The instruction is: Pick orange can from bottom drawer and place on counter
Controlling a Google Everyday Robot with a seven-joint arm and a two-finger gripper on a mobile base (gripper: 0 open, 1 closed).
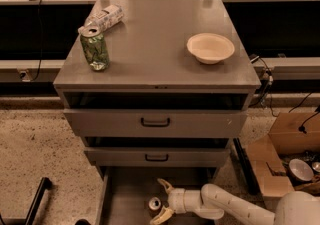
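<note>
Gripper (157,202) in bottom drawer (125,194), jaws open either side of orange can (154,204), print unreadable.

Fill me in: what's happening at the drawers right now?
The robot's arm is down in the open bottom drawer. Its gripper sits with fingers open on either side of the orange can, which stands upright on the drawer floor, not yet grasped. The counter holds a green can, a white bottle on its side and a white bowl.
</note>
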